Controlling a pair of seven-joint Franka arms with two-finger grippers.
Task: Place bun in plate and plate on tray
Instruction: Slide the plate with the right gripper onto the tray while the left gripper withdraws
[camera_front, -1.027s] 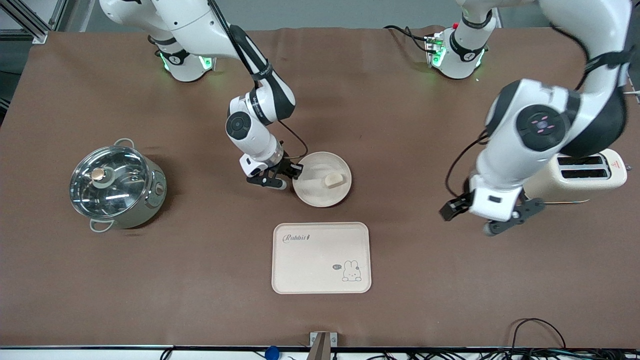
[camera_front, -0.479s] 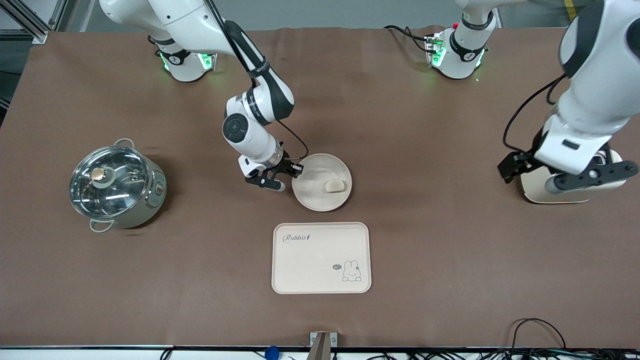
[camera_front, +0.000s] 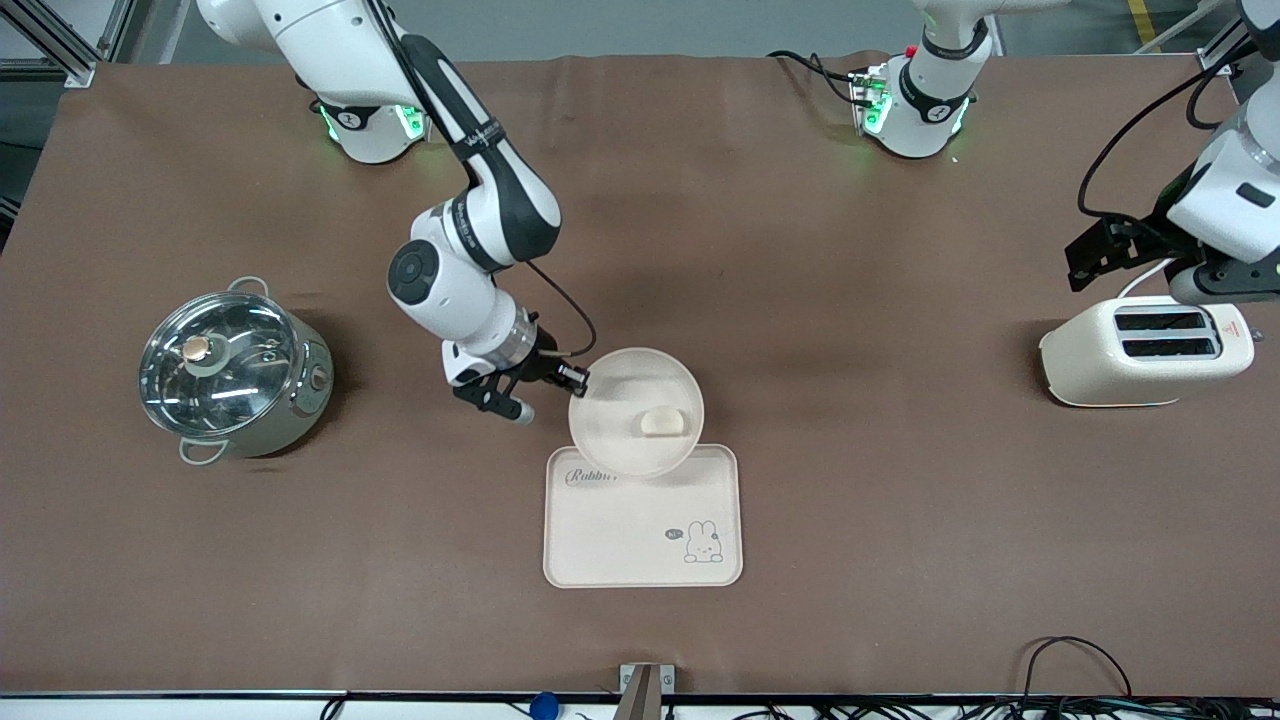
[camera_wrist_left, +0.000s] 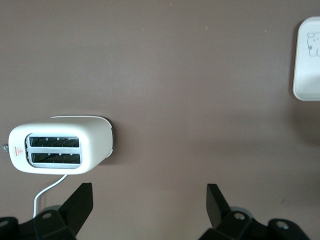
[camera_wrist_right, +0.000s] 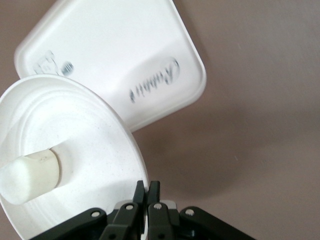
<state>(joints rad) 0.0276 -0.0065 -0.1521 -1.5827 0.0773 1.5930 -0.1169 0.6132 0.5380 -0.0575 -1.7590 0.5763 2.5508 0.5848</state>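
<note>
The round cream plate (camera_front: 620, 440) is held up in the air, over the tray's edge that faces the robots' bases. The small pale bun (camera_front: 661, 422) lies in it. My right gripper (camera_front: 572, 381) is shut on the plate's rim at the side toward the right arm's end of the table; in the right wrist view (camera_wrist_right: 148, 189) its jaws pinch the rim of the plate (camera_wrist_right: 90, 150) with the bun (camera_wrist_right: 30, 171) inside. The cream "Rabbit" tray (camera_front: 642, 540) lies flat on the table, also seen under the plate in the right wrist view (camera_wrist_right: 125, 45). My left gripper (camera_wrist_left: 149, 197) is open and empty above the toaster.
A cream toaster (camera_front: 1145, 349) stands at the left arm's end of the table, also in the left wrist view (camera_wrist_left: 60, 148). A steel pot with a glass lid (camera_front: 232, 373) stands at the right arm's end. Brown cloth covers the table.
My right gripper has lifted the plate with the bun and carried it toward the front camera, partly over the tray. My left arm has swung up and away over the toaster.
</note>
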